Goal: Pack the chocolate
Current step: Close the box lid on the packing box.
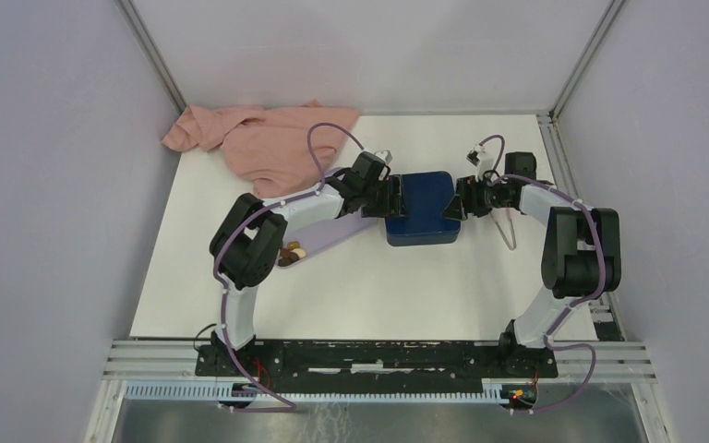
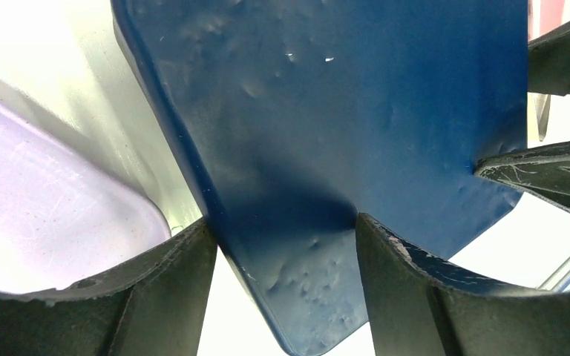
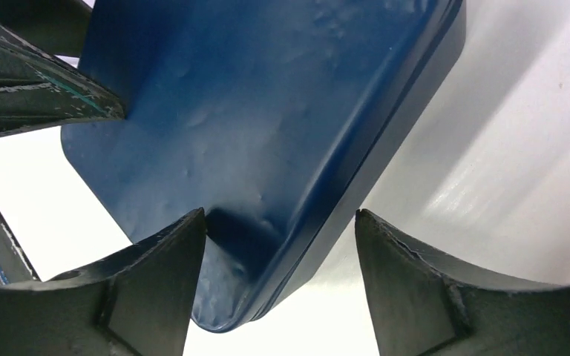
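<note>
The chocolate (image 1: pixel 291 251) is a small cluster of brown and cream pieces at the near end of the lilac tray (image 1: pixel 332 238), partly hidden by my left arm. The dark blue box (image 1: pixel 422 208) lies on the table with its top covered, so no grid insert shows. My left gripper (image 1: pixel 392 198) is open at the box's left side and straddles a corner of the box (image 2: pixel 341 111). My right gripper (image 1: pixel 462 205) is open at its right side. Its left finger touches a corner of the box (image 3: pixel 267 96) and its right finger stands apart. Neither wrist view shows chocolate.
A pink cloth (image 1: pixel 258 138) lies crumpled at the back left. Thin metal tongs (image 1: pixel 508 231) lie on the table just right of the box, under my right arm. The tray's end (image 2: pixel 37 208) sits close to the box's left edge. Grey walls enclose the table.
</note>
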You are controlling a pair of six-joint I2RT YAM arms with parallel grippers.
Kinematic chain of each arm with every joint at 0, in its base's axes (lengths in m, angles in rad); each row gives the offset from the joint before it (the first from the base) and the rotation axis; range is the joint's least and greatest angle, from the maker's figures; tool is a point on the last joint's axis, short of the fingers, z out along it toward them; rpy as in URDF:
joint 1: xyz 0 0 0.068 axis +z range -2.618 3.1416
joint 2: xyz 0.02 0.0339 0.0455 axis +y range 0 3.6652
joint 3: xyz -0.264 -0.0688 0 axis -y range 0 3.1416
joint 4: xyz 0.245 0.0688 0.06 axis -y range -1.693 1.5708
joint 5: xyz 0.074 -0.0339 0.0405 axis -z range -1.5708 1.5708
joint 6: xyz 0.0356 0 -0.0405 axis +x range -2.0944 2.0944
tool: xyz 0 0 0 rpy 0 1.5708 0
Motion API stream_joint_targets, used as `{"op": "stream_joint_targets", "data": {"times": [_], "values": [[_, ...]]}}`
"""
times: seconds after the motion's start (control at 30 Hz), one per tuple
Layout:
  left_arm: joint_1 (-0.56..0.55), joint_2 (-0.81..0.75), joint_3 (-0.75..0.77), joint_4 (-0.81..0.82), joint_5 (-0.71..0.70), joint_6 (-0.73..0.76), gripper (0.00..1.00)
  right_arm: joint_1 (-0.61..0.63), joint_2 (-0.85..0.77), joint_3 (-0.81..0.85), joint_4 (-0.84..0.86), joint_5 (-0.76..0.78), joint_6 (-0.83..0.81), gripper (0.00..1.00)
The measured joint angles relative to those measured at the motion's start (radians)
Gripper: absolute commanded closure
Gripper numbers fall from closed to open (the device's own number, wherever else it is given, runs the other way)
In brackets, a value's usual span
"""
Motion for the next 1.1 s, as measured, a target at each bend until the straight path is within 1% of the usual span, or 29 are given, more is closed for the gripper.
{"op": "stream_joint_targets", "data": {"times": [0.03,0.07,0.23,0.33,0.4,0.5,0.53,0.63,0.7,0.73,0.83,0.93,1.1], "values": [[0.000,0.002,0.002,0.001,0.001,0.000,0.23,0.000,0.008,0.008,-0.008,-0.009,0.006,0.30],[0.000,0.004,0.003,0.002,0.002,0.000,0.21,0.000,0.012,0.015,-0.013,-0.013,0.010,0.33],[0.000,0.004,0.003,0.013,0.004,0.000,0.14,-0.019,0.013,0.021,-0.020,-0.027,0.029,0.40],[0.000,-0.001,0.003,0.024,0.005,-0.001,0.12,-0.030,0.016,0.021,-0.022,-0.023,0.035,0.45],[0.000,-0.016,0.003,0.026,0.004,-0.001,0.12,-0.035,0.018,0.021,-0.022,-0.027,0.042,0.47],[0.001,-0.070,-0.010,0.032,-0.004,0.000,0.15,-0.035,0.018,0.021,-0.021,-0.031,0.045,0.50],[0.003,-0.101,-0.023,0.043,-0.007,0.000,0.17,-0.035,0.021,0.021,-0.021,-0.034,0.049,0.50],[0.006,-0.187,-0.064,0.062,-0.031,0.000,0.29,-0.035,0.026,0.023,-0.020,-0.040,0.053,0.51],[0.012,-0.240,-0.098,0.074,-0.057,0.001,0.31,-0.035,0.026,0.023,-0.020,-0.042,0.054,0.51],[0.015,-0.260,-0.116,0.078,-0.067,0.001,0.31,-0.035,0.027,0.023,-0.020,-0.042,0.054,0.51],[0.029,-0.279,-0.159,0.088,-0.081,0.004,0.25,-0.035,0.029,0.024,-0.020,-0.042,0.054,0.51],[0.039,-0.276,-0.207,0.092,-0.062,0.014,0.17,-0.035,0.032,0.026,-0.020,-0.046,0.055,0.49],[0.038,-0.233,-0.222,0.117,0.010,0.030,0.18,-0.035,0.047,0.045,-0.022,-0.050,0.053,0.46]]}}
